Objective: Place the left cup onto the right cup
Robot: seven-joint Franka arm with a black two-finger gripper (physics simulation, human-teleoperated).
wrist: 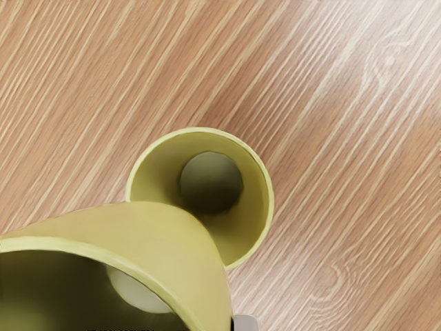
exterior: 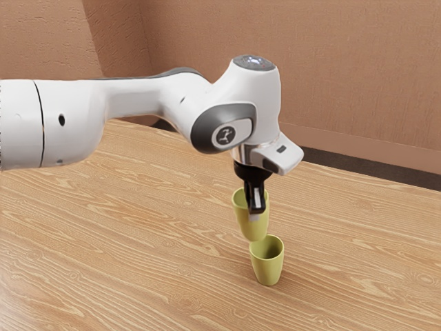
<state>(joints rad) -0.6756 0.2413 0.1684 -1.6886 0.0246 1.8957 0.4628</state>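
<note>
Claw (exterior: 257,205) clamped on smooth olive tapered cup (exterior: 242,216); matching cup (exterior: 267,261) upright below claw, on woodgrain table (exterior: 124,227); wrist view reveals its round dark floor.

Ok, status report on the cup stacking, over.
Gripper shut on held cup, off the table. Standing cup upright just below, slightly offset. No obstruction seen between them.

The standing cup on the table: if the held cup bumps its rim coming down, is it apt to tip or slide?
Likely tippy: the standing cup tapers to a narrow base and is taller than wide. Thin walls suggest it is light, so a nudge from the held cup might also slide it along the table.
</note>
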